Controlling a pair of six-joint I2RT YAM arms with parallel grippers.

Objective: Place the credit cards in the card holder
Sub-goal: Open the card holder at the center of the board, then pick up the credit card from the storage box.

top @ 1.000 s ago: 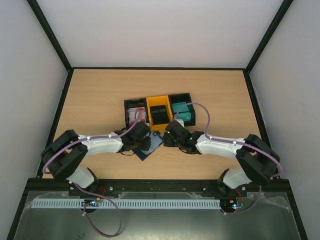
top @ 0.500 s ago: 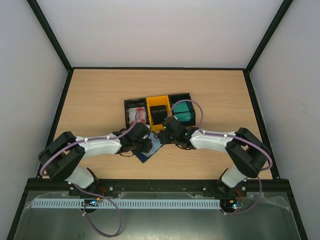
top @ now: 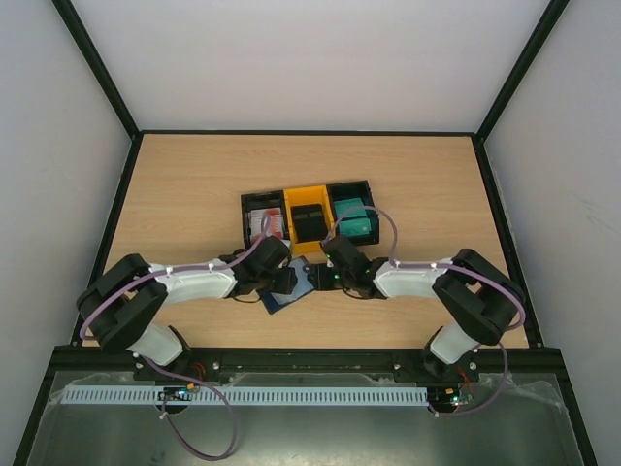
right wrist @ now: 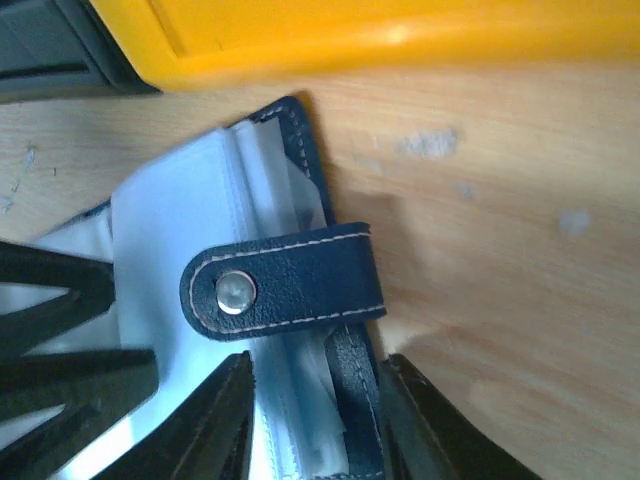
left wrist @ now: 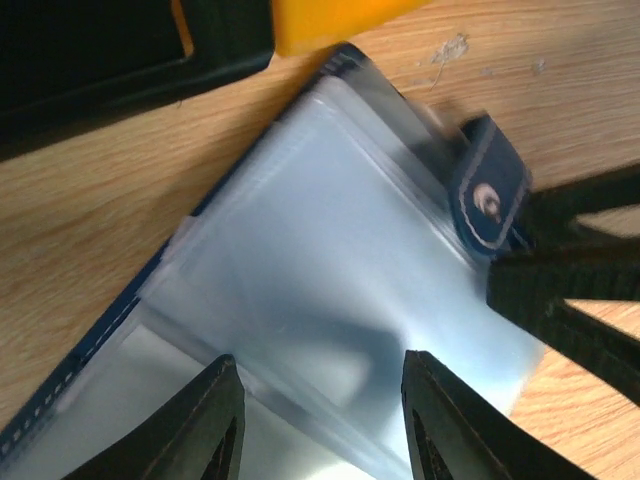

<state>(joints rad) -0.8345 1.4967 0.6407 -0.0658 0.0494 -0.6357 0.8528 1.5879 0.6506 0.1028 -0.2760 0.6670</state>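
navy stitched card holder [right wrist: 352,390] lies open on wood-grain table [right wrist: 500,280], glossy clear sleeves [left wrist: 300,290] under my left pincer [left wrist: 320,430], rounded snap tab [right wrist: 285,280] by my right pincer [right wrist: 315,430], both spread apart.

Both arms folded inward and low, wrists nearly meeting at centre; left claw [left wrist: 320,405] jaws spread, right claw [right wrist: 312,405] jaws spread, tips down.
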